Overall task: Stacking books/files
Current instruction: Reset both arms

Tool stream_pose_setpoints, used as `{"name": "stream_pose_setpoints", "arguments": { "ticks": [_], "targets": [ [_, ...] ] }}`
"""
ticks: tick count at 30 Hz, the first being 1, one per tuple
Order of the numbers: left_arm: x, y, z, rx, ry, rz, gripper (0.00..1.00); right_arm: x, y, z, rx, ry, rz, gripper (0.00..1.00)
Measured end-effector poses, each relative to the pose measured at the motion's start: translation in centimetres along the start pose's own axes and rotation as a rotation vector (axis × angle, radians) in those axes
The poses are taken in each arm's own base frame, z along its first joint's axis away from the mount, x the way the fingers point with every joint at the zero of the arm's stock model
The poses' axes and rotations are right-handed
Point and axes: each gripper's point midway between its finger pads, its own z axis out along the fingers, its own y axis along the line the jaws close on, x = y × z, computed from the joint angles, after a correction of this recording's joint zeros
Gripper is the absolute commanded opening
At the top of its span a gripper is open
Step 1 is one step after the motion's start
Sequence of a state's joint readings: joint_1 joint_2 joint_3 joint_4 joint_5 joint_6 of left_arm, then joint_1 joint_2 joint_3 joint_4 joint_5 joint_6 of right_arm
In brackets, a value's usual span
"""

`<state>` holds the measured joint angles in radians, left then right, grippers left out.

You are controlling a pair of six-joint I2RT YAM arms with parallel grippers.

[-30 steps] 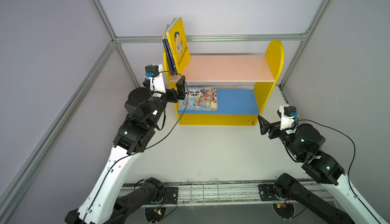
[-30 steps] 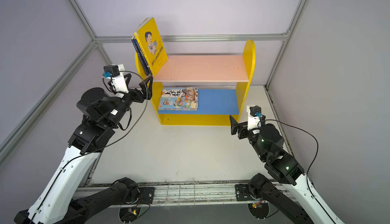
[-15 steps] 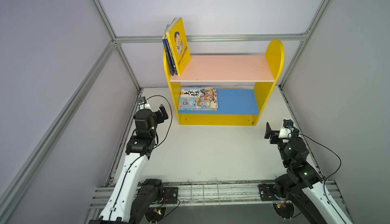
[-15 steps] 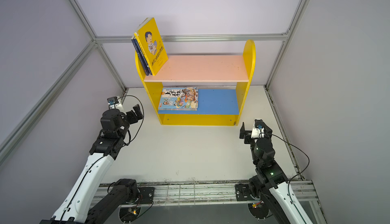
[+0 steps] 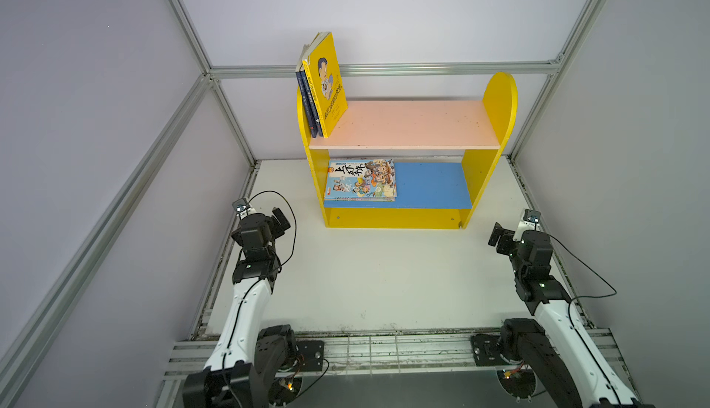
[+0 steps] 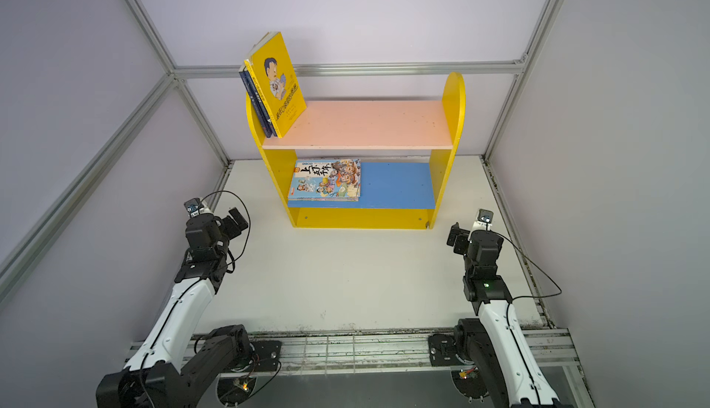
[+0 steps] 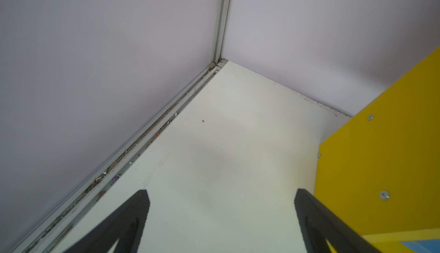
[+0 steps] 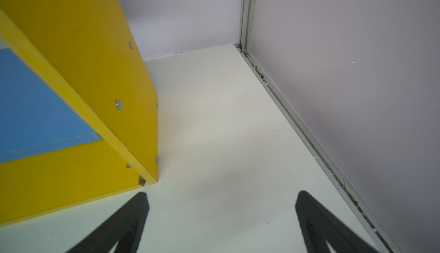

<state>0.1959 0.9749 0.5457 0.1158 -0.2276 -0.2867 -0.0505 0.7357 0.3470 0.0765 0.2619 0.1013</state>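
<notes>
1. White tabletop (image 5: 365, 271) fills the lower middle of both top views, closed in by pale grey walls (image 5: 115, 79) and aluminium frame bars (image 5: 384, 69).
2. A yellow shelf unit (image 5: 395, 218) stands in the centre of the frame, with a pink upper board (image 5: 415, 124) and a blue lower board (image 5: 434, 185).
3. The yellow cartoon-boy book (image 5: 326, 79) stands at the left end of the pink upper board. It leans left on the navy books (image 5: 308, 106), which rest against the left side panel (image 5: 317, 191).
4. The stack of thin cartoon-cover books (image 5: 361, 179) lies flat on the left half of the blue lower board. The top cover is light blue with big black characters.
5. The left gripper (image 5: 280, 220) is at the lower left of the frame, apart from the shelf unit. Its jaws stand wide and hold nothing; the left wrist view shows only bare tabletop between the fingers (image 7: 140, 206).
6. The right gripper (image 5: 499, 237) is at the middle right, near the front right corner of the shelf unit. It is also spread wide and empty.
</notes>
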Motion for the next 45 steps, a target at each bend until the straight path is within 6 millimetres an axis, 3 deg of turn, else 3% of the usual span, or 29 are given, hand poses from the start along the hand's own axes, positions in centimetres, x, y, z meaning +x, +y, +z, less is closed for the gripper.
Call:
{"name": "stream_pose_setpoints", "arguments": {
  "ticks": [5,12,15,18,22,28,34,38,42,45],
  "targets": [
    [1.9,-0.1,2.0,0.019,-0.002,0.009,0.99,1.3,-1.0,3.4,0.056,0.055,0.003,1.0],
    [4.7,-0.5,4.1,0.061,-0.002,0.02,0.98,2.8,1.0,7.5,-0.013,0.108,-0.004,1.0],
    [5.0,-1.1,4.8,0.094,-0.019,0.018,0.98,4.2,1.1,7.7,-0.023,0.139,-0.017,1.0],
    [5.0,-2.3,5.3,0.143,-0.031,0.018,0.98,3.4,1.4,7.5,-0.041,0.089,-0.007,1.0],
    [4.0,-5.2,5.6,0.253,-0.065,0.068,0.99,3.2,1.9,6.5,-0.088,0.049,-0.008,1.0],
    [3.3,-6.3,5.6,0.302,-0.101,0.109,0.98,3.9,3.0,5.4,-0.157,-0.001,0.008,1.0],
    [2.6,-7.8,6.0,0.361,-0.107,0.153,0.99,7.2,3.2,6.5,-0.163,0.022,0.044,1.0],
    [2.8,-8.7,6.3,0.404,-0.1,0.183,1.0,6.9,3.8,7.1,-0.191,-0.013,0.05,1.0],
    [4.6,-9.0,7.4,0.425,-0.092,0.202,1.0,3.9,4.5,7.2,-0.213,-0.09,0.057,1.0],
    [7.2,-8.8,6.8,0.453,-0.055,0.222,1.0,4.2,4.9,7.5,-0.223,-0.08,0.052,1.0]
  ]
}}
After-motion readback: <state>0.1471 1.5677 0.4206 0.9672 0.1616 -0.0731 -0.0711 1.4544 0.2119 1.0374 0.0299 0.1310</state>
